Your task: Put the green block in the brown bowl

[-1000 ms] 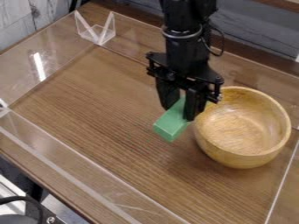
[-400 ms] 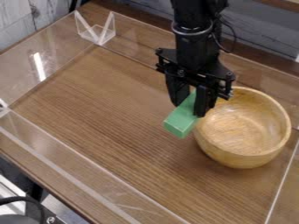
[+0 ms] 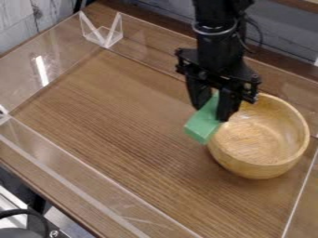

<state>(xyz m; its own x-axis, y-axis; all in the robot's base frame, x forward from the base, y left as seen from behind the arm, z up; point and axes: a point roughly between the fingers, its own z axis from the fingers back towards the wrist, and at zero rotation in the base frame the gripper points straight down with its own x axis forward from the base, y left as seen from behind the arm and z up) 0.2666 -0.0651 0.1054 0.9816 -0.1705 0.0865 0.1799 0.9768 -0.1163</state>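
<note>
The green block [image 3: 203,125] hangs tilted in the air, pinched at its upper end by my black gripper [image 3: 218,110], which is shut on it. The block's lower end hovers just left of the brown bowl's [image 3: 261,138] near rim, a little above the wooden table. The bowl is round, light-brown wood with visible grain, and nothing lies inside it. My arm comes down from the top of the view, standing over the bowl's left edge.
Low clear plastic walls [image 3: 74,177] run around the wooden tabletop [image 3: 99,112]. A small clear plastic stand [image 3: 102,30] sits at the back left. Dark cables lie at the lower left corner.
My gripper has carried the green block to the right and slightly up, from just left of the bowl to its left rim. The bowl has not moved.
</note>
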